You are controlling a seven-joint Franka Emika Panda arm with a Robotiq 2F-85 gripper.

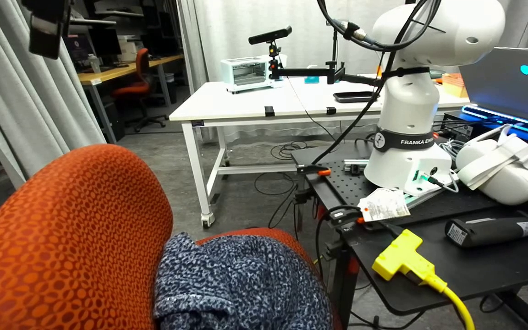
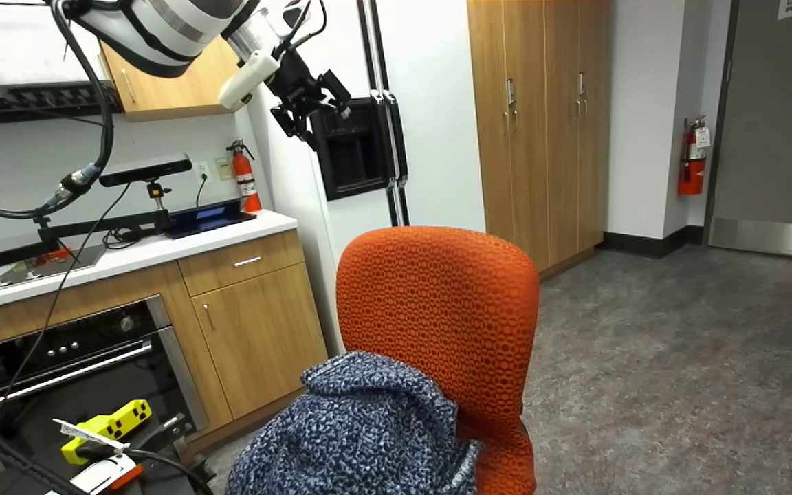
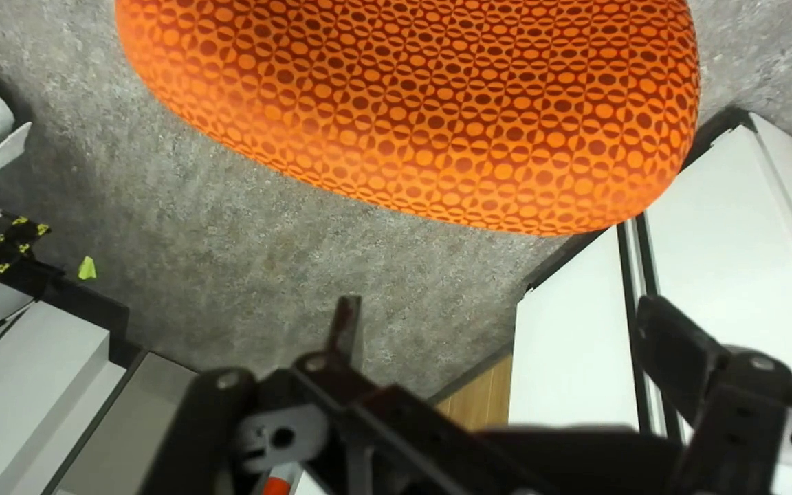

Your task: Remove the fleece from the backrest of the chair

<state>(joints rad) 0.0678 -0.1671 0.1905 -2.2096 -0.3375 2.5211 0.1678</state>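
Note:
The fleece, a speckled dark blue and white cloth, lies bunched on the chair's seat against the foot of the backrest in both exterior views point(image 1: 245, 284) point(image 2: 361, 426). The orange patterned backrest point(image 1: 85, 220) is bare at its top and also shows in an exterior view point(image 2: 437, 309) and in the wrist view point(image 3: 430, 110). My gripper point(image 2: 328, 127) is in the air above and to one side of the backrest. In the wrist view its fingers point(image 3: 498, 306) are wide apart with nothing between them. The fleece is out of the wrist view.
A black robot table beside the chair holds a yellow power outlet block point(image 1: 406, 259) and a white headset point(image 1: 497, 169). A white table point(image 1: 227, 103) with a toaster oven point(image 1: 245, 73) stands behind. A white fridge point(image 2: 430, 137) and a wooden counter point(image 2: 258, 302) stand past the chair.

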